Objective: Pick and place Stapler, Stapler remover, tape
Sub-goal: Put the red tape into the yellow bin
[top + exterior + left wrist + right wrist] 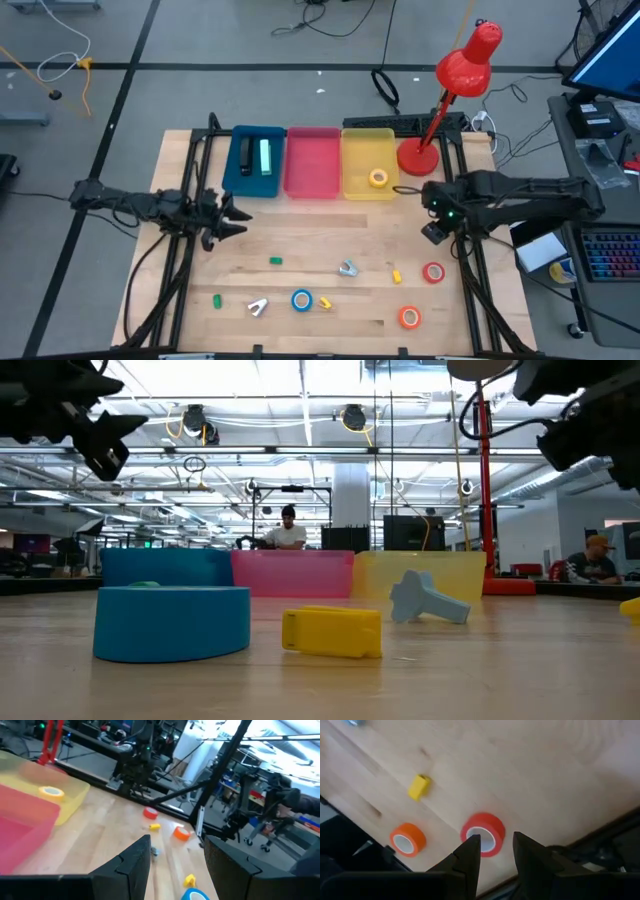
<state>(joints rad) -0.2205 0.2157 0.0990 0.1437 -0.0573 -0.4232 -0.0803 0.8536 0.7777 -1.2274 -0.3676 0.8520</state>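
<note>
Hovering right gripper (492,851) over red tape (483,833) near table's right edge, fingers parted, empty. Probably needing to be centred over the roll before dropping. Left gripper (175,857) waiting open.

Right tool (436,232) hovers near red tape (433,272).

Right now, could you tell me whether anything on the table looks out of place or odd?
Nothing looks damaged or spilled. A yellow tape roll already sits in the yellow bin and a stapler in the blue bin; the pink bin holds nothing. Tape rolls and small items lie scattered on the table, simply unsorted.
</note>
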